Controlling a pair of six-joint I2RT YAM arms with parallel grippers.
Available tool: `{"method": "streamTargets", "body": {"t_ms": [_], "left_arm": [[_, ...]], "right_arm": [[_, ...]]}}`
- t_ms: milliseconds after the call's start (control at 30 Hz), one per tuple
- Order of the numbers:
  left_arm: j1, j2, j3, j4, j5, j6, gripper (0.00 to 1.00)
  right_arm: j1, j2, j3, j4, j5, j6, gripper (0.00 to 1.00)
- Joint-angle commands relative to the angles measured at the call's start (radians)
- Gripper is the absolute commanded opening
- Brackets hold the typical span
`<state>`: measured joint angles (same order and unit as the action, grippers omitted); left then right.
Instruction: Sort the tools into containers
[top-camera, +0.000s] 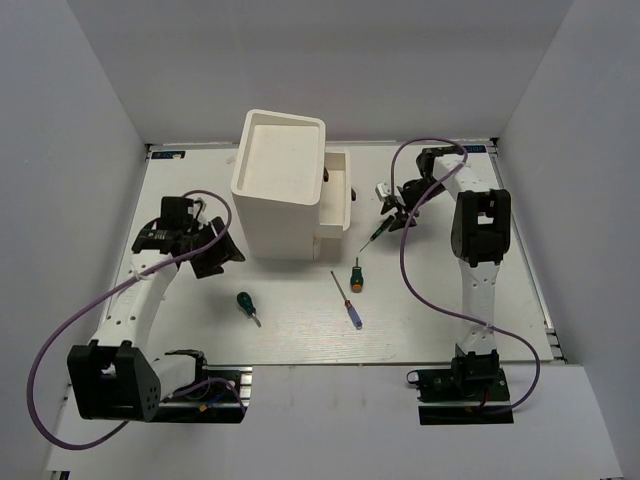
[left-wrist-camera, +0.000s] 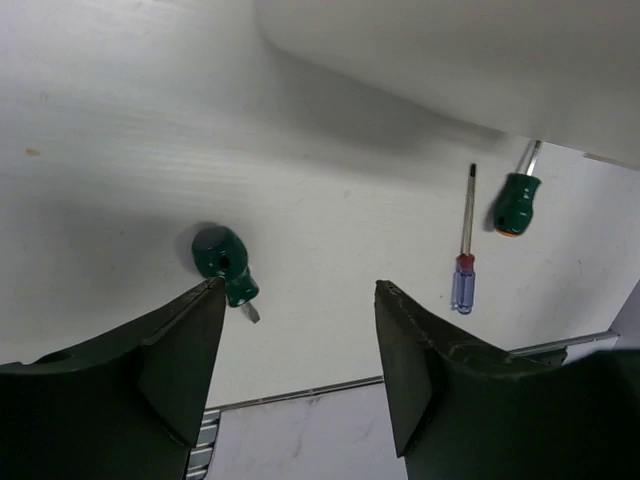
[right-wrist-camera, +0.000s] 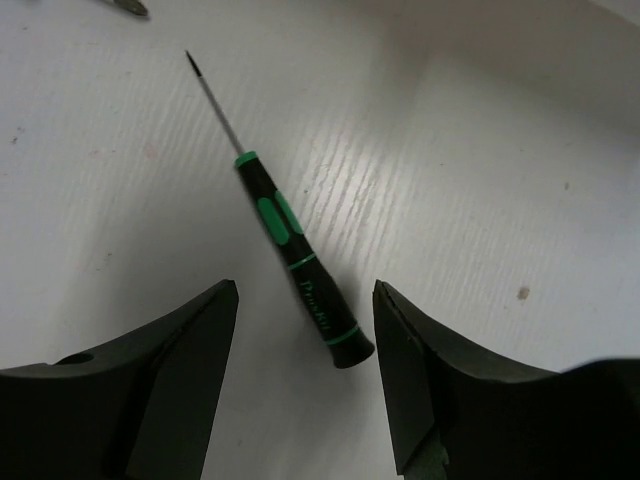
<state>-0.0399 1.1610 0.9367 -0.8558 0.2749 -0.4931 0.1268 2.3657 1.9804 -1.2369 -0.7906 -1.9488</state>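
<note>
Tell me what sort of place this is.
Probably a robotics lab test cell: plain white walls box in a table, the left arm and right arm are bolted at its near edge, and a blue-handled screwdriver lies near a drawer cabinet.

Beneath the left gripper (left-wrist-camera: 300, 287) you see a white table (left-wrist-camera: 120, 120), with a faint orange speck (left-wrist-camera: 33, 152) ahead and to its left. Just right of the right gripper (right-wrist-camera: 305, 285), a small brown speck (right-wrist-camera: 523, 293) marks it.

The cabinet (top-camera: 280, 190) stands central (a drawer (top-camera: 340, 205) pulled out rightward); the blue-handled screwdriver (top-camera: 347, 300) lies in front.
</note>
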Motion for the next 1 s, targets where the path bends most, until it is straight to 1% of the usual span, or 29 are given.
{"method": "streamTargets", "body": {"t_ms": [0,33,100,133,200,267,300,367,567,633,667,700,733,767,800,833,867,900,933,967], "left_arm": [[-0.035,-0.043,0.08,0.037,0.062,0.041,0.71],[-0.05,-0.043,0.108,0.037,0.063,0.068,0.71],[-0.072,-0.029,0.134,0.047,0.073,0.08,0.68],[-0.084,-0.014,0.158,0.047,0.082,0.08,0.68],[-0.127,0.005,0.183,0.072,0.083,0.091,0.66],[-0.173,0.017,0.217,0.102,0.083,0.1,0.63],[-0.19,0.029,0.241,0.103,0.083,0.1,0.63],[-0.237,0.042,0.266,0.113,0.07,0.1,0.62],[-0.336,0.072,0.294,0.133,0.011,0.09,0.62],[-0.388,0.107,0.304,0.133,-0.002,0.09,0.62],[-0.411,0.121,0.318,0.133,-0.02,0.09,0.62],[-0.457,0.135,0.327,0.142,-0.041,0.079,0.61],[-0.481,0.167,0.346,0.143,-0.054,0.079,0.61],[-0.504,0.184,0.356,0.143,-0.086,0.079,0.59],[-0.547,0.199,0.37,0.143,-0.097,0.079,0.59],[-0.566,0.213,0.37,0.152,-0.106,0.079,0.59],[-0.583,0.241,0.381,0.152,-0.124,0.079,0.59],[-0.598,0.253,0.381,0.152,-0.125,0.07,0.59],[-0.623,0.262,0.39,0.176,-0.125,0.07,0.59],[-0.633,0.276,0.39,0.176,-0.134,0.07,0.59]], "right_arm": [[-0.007,0.0,0.015,-0.176,0.039,-0.361,0.62],[-0.004,0.001,0.018,-0.179,0.048,-0.367,0.62],[-0.004,0.001,0.002,-0.164,0.07,-0.372,0.61],[-0.003,0.0,-0.015,-0.154,0.077,-0.371,0.61],[0.004,0.001,-0.055,-0.09,0.108,-0.339,0.58],[0.013,0.003,-0.078,-0.026,0.123,-0.312,0.58],[0.013,0.003,-0.084,0.008,0.122,-0.271,0.58],[0.023,0.006,-0.087,0.057,0.114,-0.242,0.58],[0.03,0.004,-0.106,0.082,0.126,-0.229,0.57],[0.031,0.007,-0.106,0.079,0.139,-0.22,0.54],[0.03,0.004,-0.106,0.076,0.142,-0.213,0.46],[0.034,0.003,-0.109,0.074,0.146,-0.203,0.4],[0.036,-0.002,-0.112,0.073,0.143,-0.152,0.33],[0.037,-0.023,-0.136,0.079,0.139,-0.133,0.24],[0.045,-0.034,-0.153,0.1,0.14,-0.118,0.24],[0.043,-0.066,-0.175,0.147,0.137,-0.077,0.24],[0.046,-0.103,-0.265,0.18,0.133,-0.024,0.27],[0.045,-0.124,-0.299,0.213,0.136,0.04,0.3],[0.043,-0.163,-0.358,0.32,0.155,0.071,0.33],[0.042,-0.183,-0.406,0.348,0.163,0.176,0.41]]}}
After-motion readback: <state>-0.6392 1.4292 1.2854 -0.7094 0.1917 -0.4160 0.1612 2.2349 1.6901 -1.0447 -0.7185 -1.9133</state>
